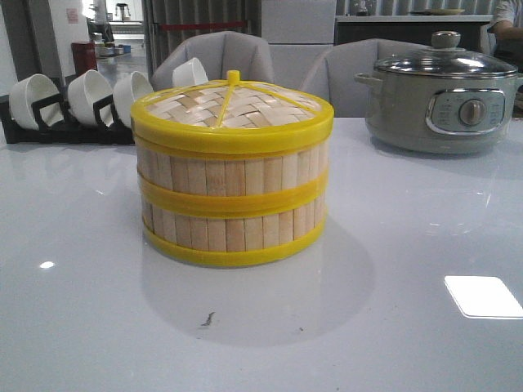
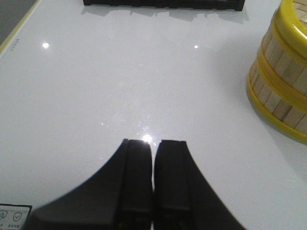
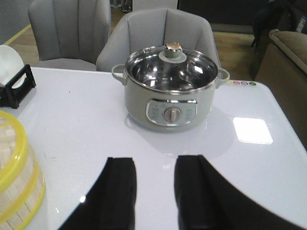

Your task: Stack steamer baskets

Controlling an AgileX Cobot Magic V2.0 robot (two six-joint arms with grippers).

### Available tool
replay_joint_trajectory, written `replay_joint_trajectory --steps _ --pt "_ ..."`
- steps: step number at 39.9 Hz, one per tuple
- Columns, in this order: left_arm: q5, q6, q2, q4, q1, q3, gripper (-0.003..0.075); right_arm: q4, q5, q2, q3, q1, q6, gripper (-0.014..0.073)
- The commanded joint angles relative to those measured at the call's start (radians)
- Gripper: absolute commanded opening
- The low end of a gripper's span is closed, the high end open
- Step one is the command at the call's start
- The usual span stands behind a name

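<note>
Since both baskets sit rim-on-rim with the woven lid (image 1: 231, 104) capping them, the steamer baskets (image 1: 232, 193) read as already stacked: one tidy column at tabletop (image 1: 90, 269) centre, walls flush, nothing tilted. Left gripper (image 2: 153, 143): jaws together, holding nothing, low over bare tabletop with the stack at its 2 o'clock, well apart, likely parked clear so it can't nudge the column. Right gripper (image 3: 154, 167): jaws apart, empty, facing the grey pot (image 3: 170, 93) at 12 o'clock; stack edge shows at its 8 o'clock. In front view the pot sits at 2 o'clock of the stack and the bowl rack (image 1: 69, 114) at 10 o'clock, both apart from it. Judgement: task looks finished, arms look retired.
</note>
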Motion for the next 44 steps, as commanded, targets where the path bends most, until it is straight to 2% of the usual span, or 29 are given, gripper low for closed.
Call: replay_joint_trajectory --steps 1,18,28,30,32,35,38,44 --pt "-0.077 -0.006 0.001 0.001 -0.007 -0.031 0.0094 -0.017 -0.123 -0.090 0.071 -0.012 -0.010 0.0318" --pt "-0.077 -0.006 0.001 0.001 -0.007 -0.031 0.0094 -0.017 -0.240 -0.488 0.477 -0.013 -0.010 0.0318" --pt "-0.077 -0.006 0.001 0.001 -0.007 -0.031 0.0094 -0.017 -0.289 -0.594 0.560 -0.015 -0.010 0.0317" --pt "-0.077 -0.006 0.001 0.001 -0.007 -0.031 0.0094 -0.017 -0.288 -0.594 0.560 -0.015 -0.010 0.0290" --pt "-0.077 -0.006 0.001 0.001 -0.007 -0.031 0.0094 -0.017 -0.288 -0.594 0.560 -0.015 -0.010 0.0217" --pt "-0.077 -0.006 0.001 0.001 -0.007 -0.031 0.0094 -0.017 -0.287 -0.594 0.560 -0.015 -0.010 0.0042" --pt "-0.077 -0.006 0.001 0.001 -0.007 -0.031 0.0094 -0.017 -0.286 -0.594 0.560 -0.015 -0.010 0.0077" --pt "-0.077 -0.006 0.001 0.001 -0.007 -0.031 0.0094 -0.017 -0.289 -0.594 0.560 -0.015 -0.010 0.0077"
